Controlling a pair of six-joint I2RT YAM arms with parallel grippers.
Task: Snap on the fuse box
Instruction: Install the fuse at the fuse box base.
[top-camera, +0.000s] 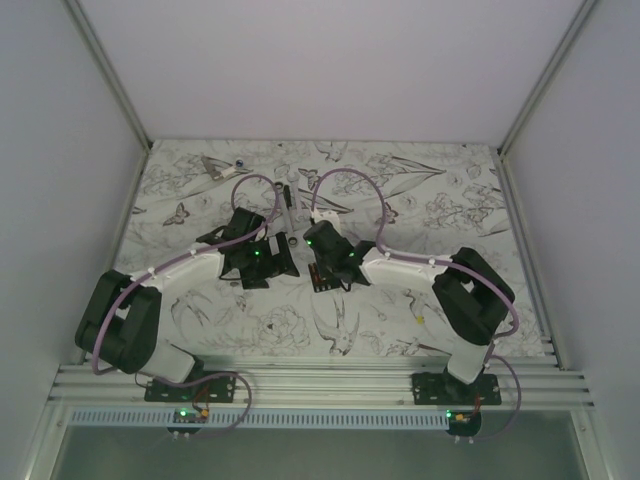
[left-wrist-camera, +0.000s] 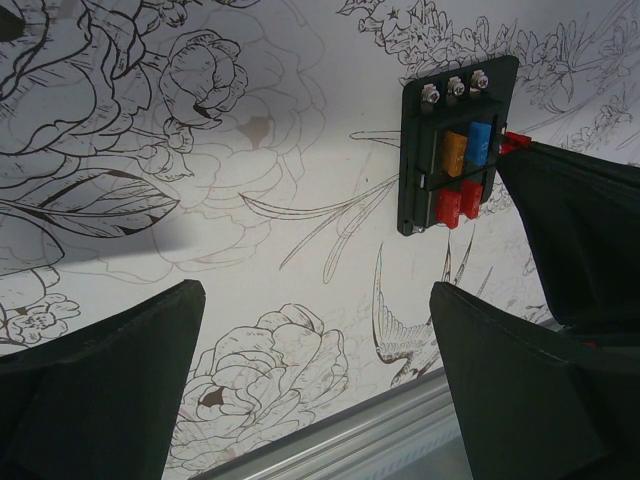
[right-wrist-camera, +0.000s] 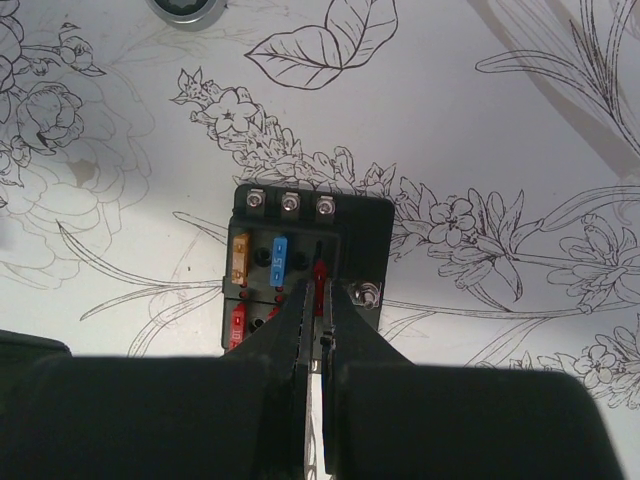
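On the left, the left tool (left-wrist-camera: 318, 300) is held above the printed table (left-wrist-camera: 250, 250) with its jaws spread as wide as they go. Nothing is gripped between its fingers (left-wrist-camera: 110, 390), and nothing is touched by them.

To its right, the fuse box (left-wrist-camera: 412, 160) is seen lying flat on the table near the middle, between the two arms, with its slotted face turned up. In the upper row an orange fuse (right-wrist-camera: 240, 258) and a blue fuse (right-wrist-camera: 279, 258) are already seated side by side. At least one further red piece (right-wrist-camera: 238, 322) is seated in the row below, though that row is partly hidden.

Further right, the right tool (right-wrist-camera: 318, 305) is positioned directly over the box. Its jaws are pinched narrow on a red fuse (right-wrist-camera: 320, 275), which is held upright with its lower end at an open slot just right of the blue fuse.

The step in hand is judged to be the pressing of this fuse into its slot. How deep it is seated cannot be told. A straight downward push is called for next, with the blades kept in line with the slot. The box may need to be steadied by the free left tool so that it is not slid or tipped.
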